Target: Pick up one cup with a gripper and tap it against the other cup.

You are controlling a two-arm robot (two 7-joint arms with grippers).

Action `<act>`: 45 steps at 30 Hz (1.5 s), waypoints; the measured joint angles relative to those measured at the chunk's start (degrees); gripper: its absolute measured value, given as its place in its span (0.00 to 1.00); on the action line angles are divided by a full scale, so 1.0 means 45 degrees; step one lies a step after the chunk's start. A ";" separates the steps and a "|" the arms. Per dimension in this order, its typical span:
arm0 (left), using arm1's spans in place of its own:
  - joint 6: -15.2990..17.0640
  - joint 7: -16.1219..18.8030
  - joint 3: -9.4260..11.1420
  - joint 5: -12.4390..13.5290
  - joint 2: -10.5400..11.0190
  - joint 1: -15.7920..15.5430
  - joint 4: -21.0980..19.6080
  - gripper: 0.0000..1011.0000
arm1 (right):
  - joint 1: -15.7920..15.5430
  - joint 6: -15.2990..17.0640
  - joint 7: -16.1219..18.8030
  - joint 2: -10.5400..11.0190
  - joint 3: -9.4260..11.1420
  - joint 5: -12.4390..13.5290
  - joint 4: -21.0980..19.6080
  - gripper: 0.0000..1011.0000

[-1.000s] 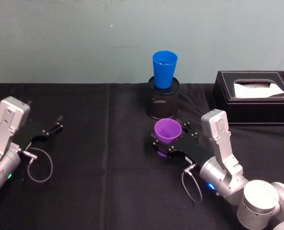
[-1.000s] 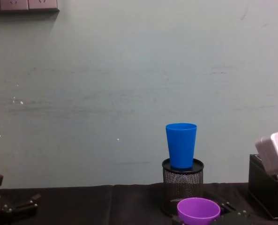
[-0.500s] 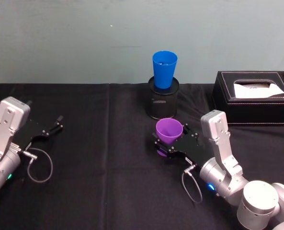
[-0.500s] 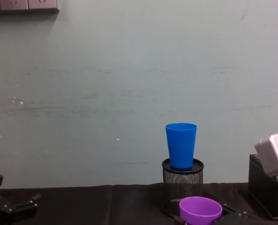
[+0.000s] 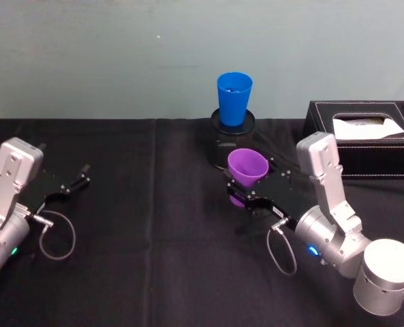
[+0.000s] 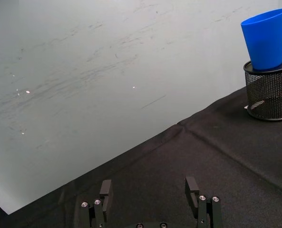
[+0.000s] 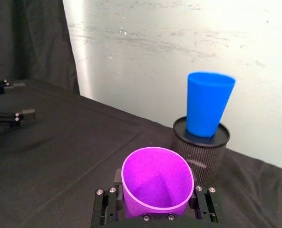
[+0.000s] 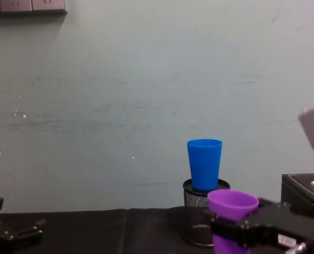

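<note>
Near the blue cup point(image 5: 234, 98), right hand point(image 5: 243, 194) pinches purple cup point(image 5: 247, 167); white label point(image 8: 286, 241) unreadable.

— Where is the held cup point(image 5: 248, 166)?
— In my right gripper point(image 5: 241, 195), just before the mesh holder point(image 5: 223, 151). The other cup point(image 5: 234, 99) stands on that holder, behind it.
— Around them?
— Box point(image 5: 324, 136) right of the holder; my left gripper point(image 5: 82, 175) well to the left.
</note>
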 joint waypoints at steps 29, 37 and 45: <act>0.0000 -0.0001 0.0000 0.0000 0.0000 0.0000 0.0000 0.99 | -0.0024 0.1279 0.0470 0.0263 0.0544 0.0094 -0.1069 0.73; 0.0001 0.0000 0.0001 0.0000 0.0000 0.0000 0.0000 0.99 | -0.0017 0.1279 0.0461 0.0263 0.0533 0.0099 -0.1068 0.73; 0.0000 0.0000 0.0000 -0.0001 0.0000 0.0000 0.0000 0.99 | -0.0014 0.1280 0.0455 0.0263 0.0524 0.0100 -0.1069 0.73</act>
